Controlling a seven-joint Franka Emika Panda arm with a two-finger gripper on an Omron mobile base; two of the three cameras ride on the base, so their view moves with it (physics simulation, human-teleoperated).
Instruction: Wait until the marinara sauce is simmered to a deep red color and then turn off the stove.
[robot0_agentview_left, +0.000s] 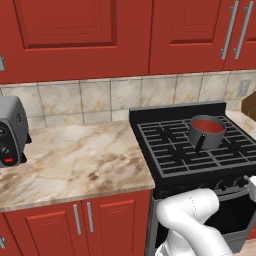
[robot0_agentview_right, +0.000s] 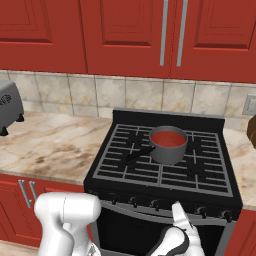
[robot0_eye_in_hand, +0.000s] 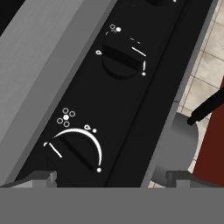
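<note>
While you look along the hand, the near knob (robot0_eye_in_hand: 75, 151) sits right ahead of the gripper (robot0_eye_in_hand: 111, 178), at about 11 o'clock from the gap between the tips. Its ridge runs slanted, from 10 o'clock to 4 o'clock. A second knob (robot0_eye_in_hand: 122, 56) sits farther on at 12 o'clock. The grey saucepan (robot0_eye_in_hand: 177, 146) peeks in at 2 o'clock, up on top of the stove (robot0_eye_in_hand: 131, 113).

From the base cameras you can see the marinara sauce (robot0_agentview_right: 168, 138) in that saucepan, on the back middle of the grates. It looks red, not very dark, so I think you may have to wait a bit more. The hand (robot0_agentview_right: 181, 235) hangs low in front of the knob row, below the pan.

Your gripper is wide open. It holds nothing and touches nothing. To turn the stove off, I think you must move it forward so the tips sit on both sides of the near knob's ridge.
</note>
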